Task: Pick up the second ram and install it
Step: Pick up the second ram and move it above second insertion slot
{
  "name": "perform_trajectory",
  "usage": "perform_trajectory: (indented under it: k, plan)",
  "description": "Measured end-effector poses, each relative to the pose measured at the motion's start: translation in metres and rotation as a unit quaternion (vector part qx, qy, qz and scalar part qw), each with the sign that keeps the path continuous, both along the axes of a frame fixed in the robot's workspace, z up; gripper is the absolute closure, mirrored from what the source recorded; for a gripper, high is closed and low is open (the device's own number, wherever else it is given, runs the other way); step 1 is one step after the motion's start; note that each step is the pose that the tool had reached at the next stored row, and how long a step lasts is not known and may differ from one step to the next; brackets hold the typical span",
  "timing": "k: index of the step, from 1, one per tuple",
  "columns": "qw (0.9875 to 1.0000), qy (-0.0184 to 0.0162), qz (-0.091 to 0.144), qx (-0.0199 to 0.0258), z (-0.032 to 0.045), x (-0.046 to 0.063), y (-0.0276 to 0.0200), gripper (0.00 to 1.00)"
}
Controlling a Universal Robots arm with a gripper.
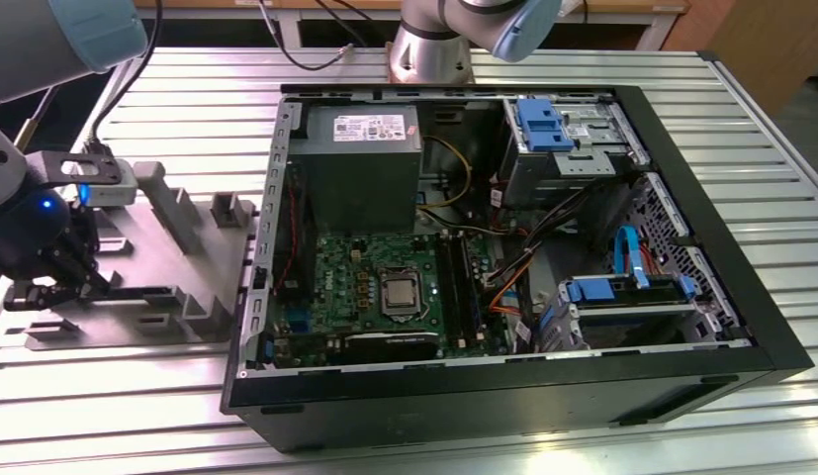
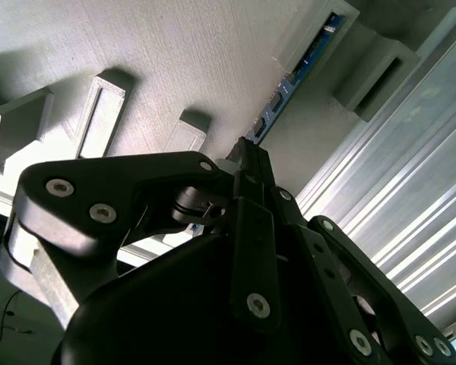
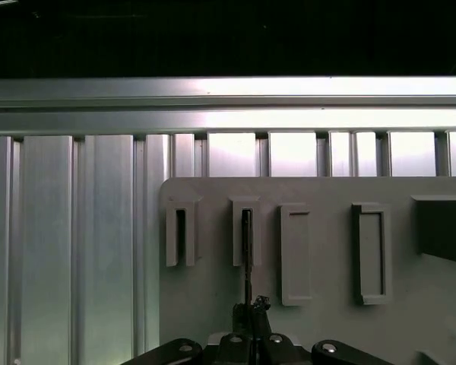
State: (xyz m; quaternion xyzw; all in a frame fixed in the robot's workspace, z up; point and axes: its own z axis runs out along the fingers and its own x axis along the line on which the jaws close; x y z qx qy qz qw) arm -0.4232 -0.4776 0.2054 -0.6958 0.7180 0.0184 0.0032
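Observation:
The second ram (image 1: 138,291) is a thin dark strip standing on edge in a slot of the grey fixture plate (image 1: 119,332), at the exterior view's left. In the second wrist view the ram (image 2: 304,65) shows blue-green and runs away from the fingertips. It appears edge-on (image 3: 247,258) in the first wrist view. My gripper (image 1: 68,289) is at the strip's near end, and its jaws (image 2: 245,152) (image 3: 251,308) are shut on that end. The black memory slots (image 1: 458,287) lie on the motherboard inside the open computer case (image 1: 514,381).
The fixture plate (image 3: 205,304) carries several raised slot blocks (image 1: 164,203). The case holds a grey power supply (image 1: 362,148), blue drive brackets (image 1: 541,124) and loose cables (image 1: 514,267). A second arm's base (image 1: 428,49) stands behind the case on the slatted metal table (image 1: 158,99).

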Motion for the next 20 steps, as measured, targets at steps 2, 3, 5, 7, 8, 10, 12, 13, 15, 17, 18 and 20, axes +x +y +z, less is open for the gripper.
perform_trajectory:
  k: [2,3,5,7,8,10,12,13,15,17,18,20]
  plan:
    - [1.0000,0.0000,0.000,0.0000,0.0000,0.000,0.0000,0.89]
    - [1.0000,0.0000,0.000,0.0000,0.0000,0.000,0.0000,0.89]
    - [1.0000,0.0001,0.000,-0.0001,0.0008,0.000,-0.0001,0.89]
    - [1.0000,0.0000,0.000,0.0000,0.0018,0.000,-0.0001,0.89]
    - [1.0000,0.0001,0.000,0.0000,0.0026,0.000,-0.0001,0.89]
    - [1.0000,0.0001,0.000,0.0000,0.0047,0.000,-0.0001,0.89]
    - [1.0000,0.0000,0.000,0.0000,0.0072,0.000,-0.0001,0.89]
    - [1.0000,0.0001,0.000,0.0000,0.0090,0.000,0.0000,0.89]
    - [1.0000,0.0000,0.000,0.0000,0.0128,0.000,0.0000,0.89]
    - [1.0000,0.0000,0.000,0.0000,0.0175,0.000,0.0000,0.89]
    - [1.0000,0.0000,0.000,0.0000,0.0195,0.000,0.0000,0.89]
    - [1.0000,-0.0001,0.000,0.0000,0.0228,0.000,0.0000,0.89]
